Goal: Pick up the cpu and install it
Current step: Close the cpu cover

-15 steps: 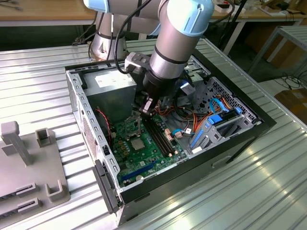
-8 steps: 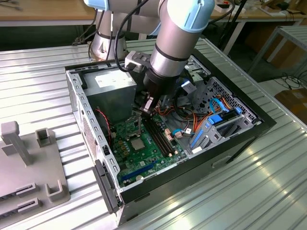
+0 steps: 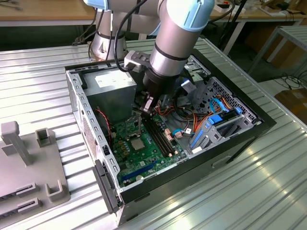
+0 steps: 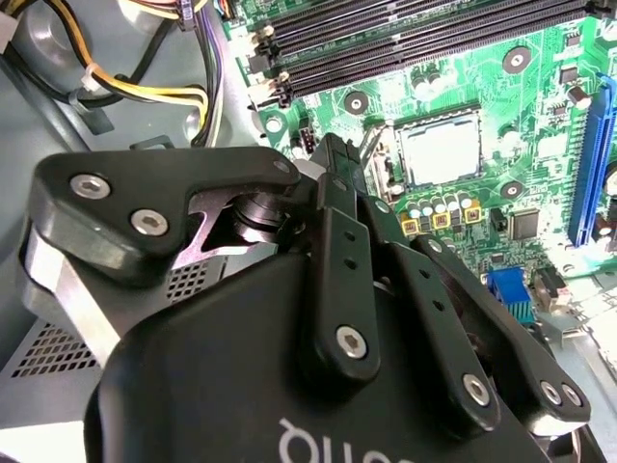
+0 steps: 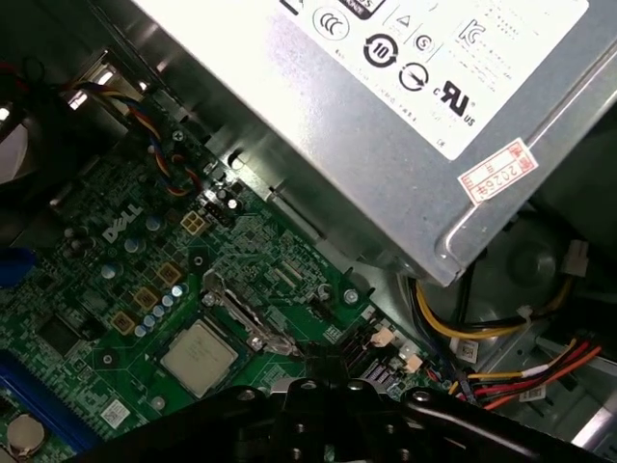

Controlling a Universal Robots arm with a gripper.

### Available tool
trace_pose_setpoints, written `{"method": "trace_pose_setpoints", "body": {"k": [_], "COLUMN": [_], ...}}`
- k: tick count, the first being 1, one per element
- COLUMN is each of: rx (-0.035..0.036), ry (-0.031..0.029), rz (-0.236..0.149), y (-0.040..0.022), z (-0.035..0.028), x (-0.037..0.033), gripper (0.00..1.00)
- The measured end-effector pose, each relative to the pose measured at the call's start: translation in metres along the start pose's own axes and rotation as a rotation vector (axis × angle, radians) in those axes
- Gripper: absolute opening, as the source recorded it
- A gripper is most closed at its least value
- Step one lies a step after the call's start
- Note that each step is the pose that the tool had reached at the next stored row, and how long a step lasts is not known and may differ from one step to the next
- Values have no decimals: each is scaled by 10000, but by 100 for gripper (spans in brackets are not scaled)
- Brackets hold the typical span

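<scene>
The silvery-grey square cpu sits socketed – black gripper, jaws shut, at its twelve o'clock – could snag the latch.

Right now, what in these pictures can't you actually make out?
- The cpu's underside: it faces down into the socket, and no view shows it.
- What lies behind the hand: its own black body covers it in the second wrist view.
- The power supply: cut off by the first wrist view's edge.
</scene>
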State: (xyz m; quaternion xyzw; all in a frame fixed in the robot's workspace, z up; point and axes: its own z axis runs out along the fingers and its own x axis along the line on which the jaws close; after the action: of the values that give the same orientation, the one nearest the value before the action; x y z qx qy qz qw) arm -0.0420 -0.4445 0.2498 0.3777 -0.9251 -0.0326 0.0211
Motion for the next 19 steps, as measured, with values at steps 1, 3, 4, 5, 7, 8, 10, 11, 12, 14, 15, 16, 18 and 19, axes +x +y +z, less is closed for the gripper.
{"method": "trace_pose_setpoints", "body": {"k": [1, 3, 4, 5, 7, 8, 10, 11, 12, 14, 15, 16, 18, 19], "rx": [0, 0, 1, 2, 2, 2, 3, 3, 4, 5, 5, 6, 6, 7], "ry": [1, 3, 5, 7, 10, 11, 15, 17, 21, 24, 27, 29, 34, 36], "rz": [-18, -63, -83, -103, -144, -164, -224, -247, -282, -333, -377, -403, -464, -493], "y": [1, 3, 4, 5, 6, 7, 9, 10, 12, 15, 16, 17, 18, 19], "z": [-3, -8, -11, -13, -18, -21, -27, -29, -34, -39, -43, -45, -51, -54], "x": [1, 3, 3, 4, 5, 6, 8, 9, 10, 12, 13, 14, 15, 16], "gripper": [11, 11, 11, 11, 11, 11, 11, 11, 11, 11, 11, 11, 11, 11]}}
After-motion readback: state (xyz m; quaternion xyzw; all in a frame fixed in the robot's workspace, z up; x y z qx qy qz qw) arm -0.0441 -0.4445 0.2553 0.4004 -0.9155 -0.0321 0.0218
